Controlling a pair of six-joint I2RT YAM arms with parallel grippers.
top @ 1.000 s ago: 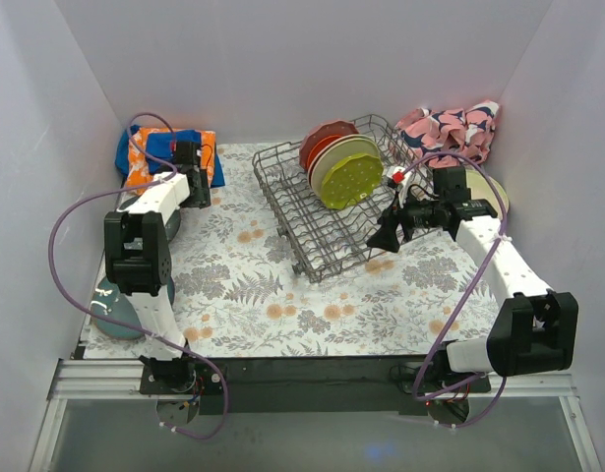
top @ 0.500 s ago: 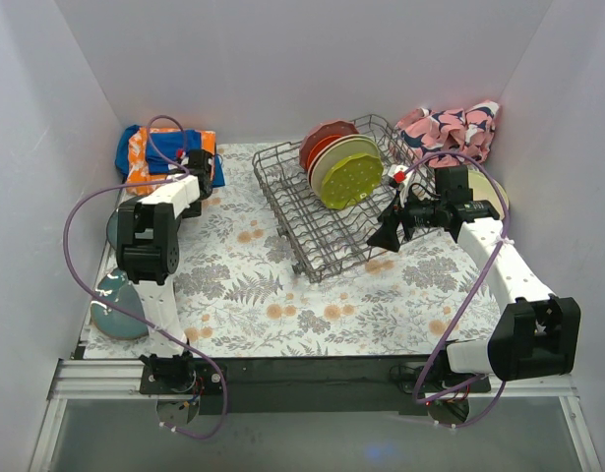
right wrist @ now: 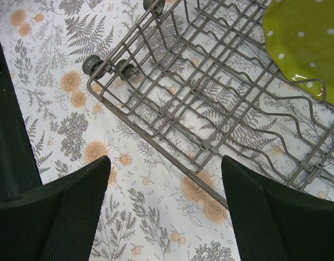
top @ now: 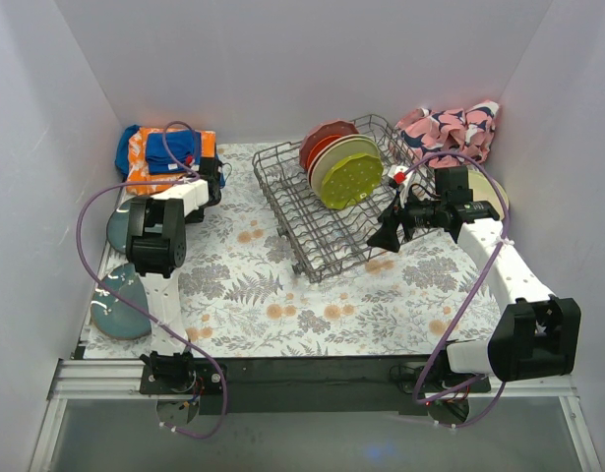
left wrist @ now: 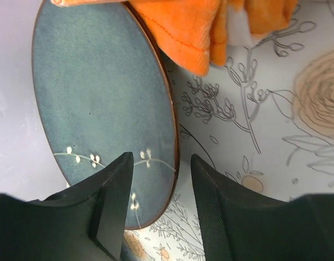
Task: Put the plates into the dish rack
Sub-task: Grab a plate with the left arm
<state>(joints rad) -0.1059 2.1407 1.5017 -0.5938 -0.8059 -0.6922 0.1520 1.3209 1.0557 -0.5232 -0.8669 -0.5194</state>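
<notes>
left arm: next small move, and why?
Probably ease the left gripper down until its open fingers straddle the rim of the slate-blue plate, then close. In the left wrist view the rim runs between the two fingers and nothing is gripped yet. The orange cloth overlaps only the plate's opposite end, so this end looks free to pinch.

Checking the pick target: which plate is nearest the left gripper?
The slate-blue plate with white twig marks, partly under the orange cloth; the teal plate lies nearer the base.
</notes>
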